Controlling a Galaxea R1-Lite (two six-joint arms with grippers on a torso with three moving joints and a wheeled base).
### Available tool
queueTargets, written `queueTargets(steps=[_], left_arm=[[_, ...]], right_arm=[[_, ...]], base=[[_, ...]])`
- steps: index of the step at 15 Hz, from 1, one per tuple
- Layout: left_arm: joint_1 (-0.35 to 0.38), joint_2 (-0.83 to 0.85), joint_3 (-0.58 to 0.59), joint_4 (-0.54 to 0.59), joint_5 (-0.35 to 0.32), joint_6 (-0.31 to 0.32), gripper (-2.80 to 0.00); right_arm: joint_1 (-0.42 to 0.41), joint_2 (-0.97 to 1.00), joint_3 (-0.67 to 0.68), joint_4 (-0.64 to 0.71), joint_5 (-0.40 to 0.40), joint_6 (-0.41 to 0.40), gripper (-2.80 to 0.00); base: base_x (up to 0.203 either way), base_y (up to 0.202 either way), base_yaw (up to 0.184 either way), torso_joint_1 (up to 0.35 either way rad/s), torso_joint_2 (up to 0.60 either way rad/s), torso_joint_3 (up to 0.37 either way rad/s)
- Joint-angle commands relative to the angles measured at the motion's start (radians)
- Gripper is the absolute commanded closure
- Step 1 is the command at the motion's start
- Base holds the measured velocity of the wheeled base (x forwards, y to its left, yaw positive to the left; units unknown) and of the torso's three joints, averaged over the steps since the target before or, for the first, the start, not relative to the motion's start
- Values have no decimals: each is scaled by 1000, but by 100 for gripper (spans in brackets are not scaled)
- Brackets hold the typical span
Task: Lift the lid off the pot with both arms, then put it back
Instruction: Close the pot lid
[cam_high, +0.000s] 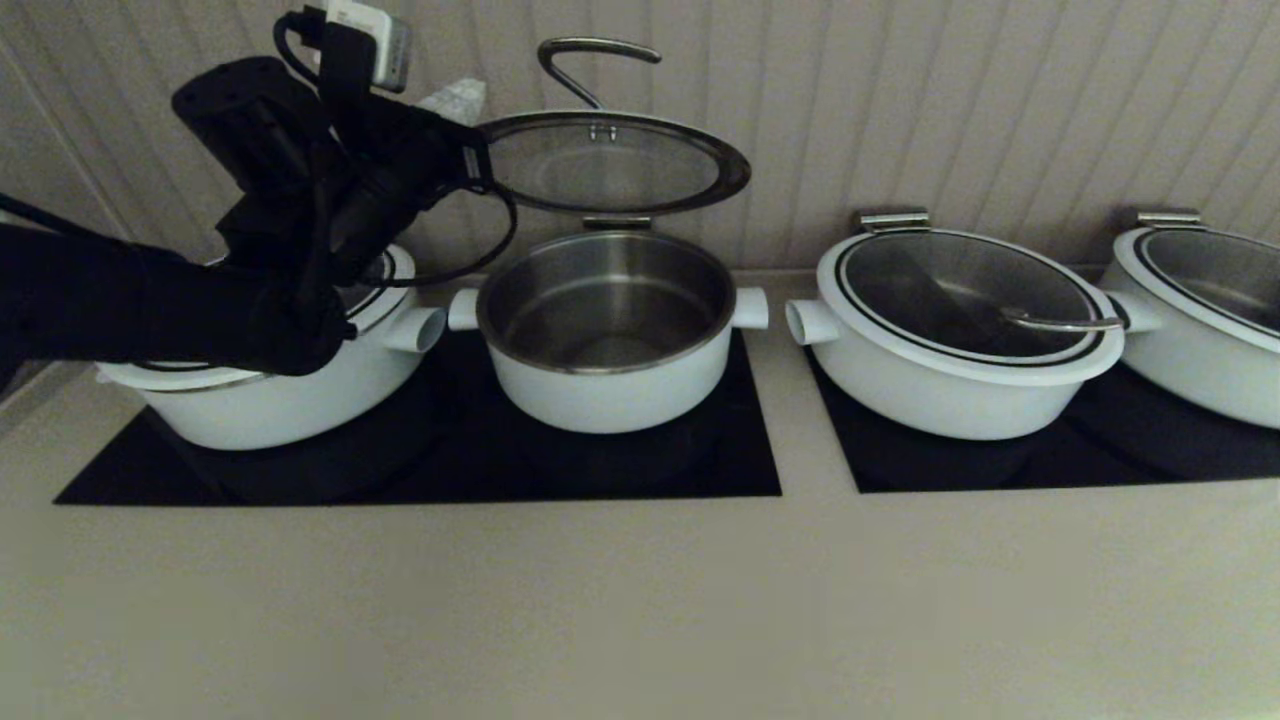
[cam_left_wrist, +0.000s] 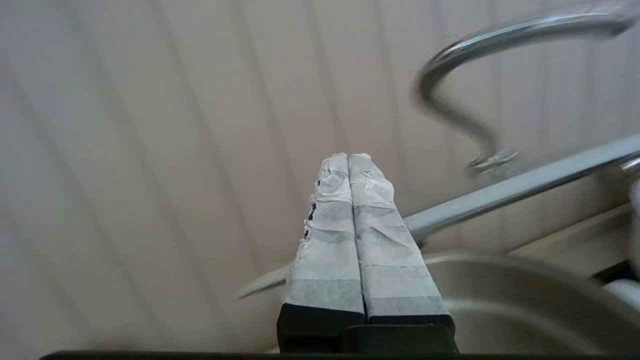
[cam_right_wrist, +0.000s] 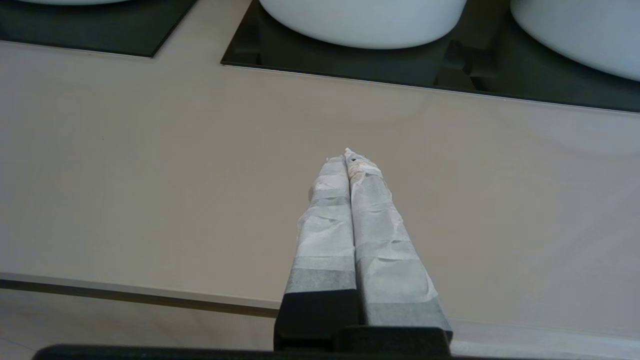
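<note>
The pot (cam_high: 610, 385) stands uncovered on the left black cooktop, its steel inside showing. The lid (cam_high: 610, 165) hangs tilted in the air above it, with its curved steel handle (cam_high: 590, 55) on top. My left gripper (cam_high: 455, 100) is at the lid's left rim with its fingers pressed together and pointing up toward the wall. In the left wrist view the lid's rim (cam_left_wrist: 525, 185) runs behind my left gripper (cam_left_wrist: 348, 156); how the lid is held up is hidden. My right gripper (cam_right_wrist: 348, 152) is shut and empty over the front counter, out of the head view.
A wider white pot (cam_high: 260, 415) sits under my left arm. A wide lidded pot (cam_high: 950, 385) and another (cam_high: 1210, 360) stand on the right cooktop (cam_high: 1000, 465). The panelled wall is close behind. The beige counter (cam_high: 640, 600) runs along the front.
</note>
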Motion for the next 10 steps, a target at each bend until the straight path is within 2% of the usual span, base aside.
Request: queueTargets(steps=[1,4,6,9,10], left_arm=[[30,-50,53,-2,-3,4,0],[70,-121,112,12,-11,7,0],[101,-160,100,106,-42,11,0],[133,-176,10,228,-182,21,0],[137,-172,-28,287,-243,51,0]], right_arm=[[0,2,0,0,0,-1,0],[0,2,0,0,0,-1,0],[0,2,0,0,0,-1,0],[0,2,0,0,0,-1,0],[0,1,0,0,0,-1,0]], base=[[0,0,0,0,0,0],[0,0,0,0,0,0],[0,0,0,0,0,0],[0,0,0,0,0,0],[0,0,0,0,0,0]])
